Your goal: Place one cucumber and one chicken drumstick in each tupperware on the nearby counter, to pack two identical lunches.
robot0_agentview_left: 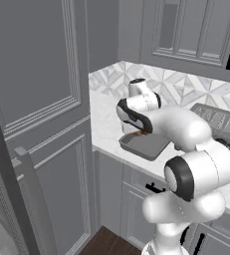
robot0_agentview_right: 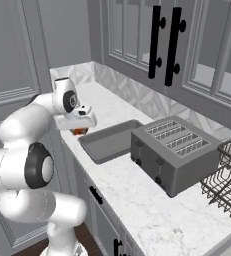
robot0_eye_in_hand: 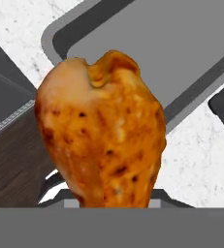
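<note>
Above the tupperware's (robot0_agentview_right: 109, 141) near end, the gripper (robot0_agentview_right: 79, 129) is clamping a drumstick (robot0_eye_in_hand: 101, 133). Only the right base view is showing the toaster (robot0_agentview_right: 174, 152) fully, sitting beside the tupperware.

The drumstick (robot0_eye_in_hand: 101, 133) is glossy orange-brown with dark specks, the tupperware (robot0_agentview_right: 107, 142) plain grey, the tabletop (robot0_agentview_right: 152, 210) white with faint grey marbling, and the backsplash (robot0_agentview_left: 186, 87) pale with diamond-patterned tiles.

One chicken drumstick (robot0_eye_in_hand: 101, 133), two tupperwares (robot0_agentview_right: 109, 141), one toaster (robot0_agentview_right: 174, 152), one dish rack (robot0_agentview_right: 227, 175).
</note>
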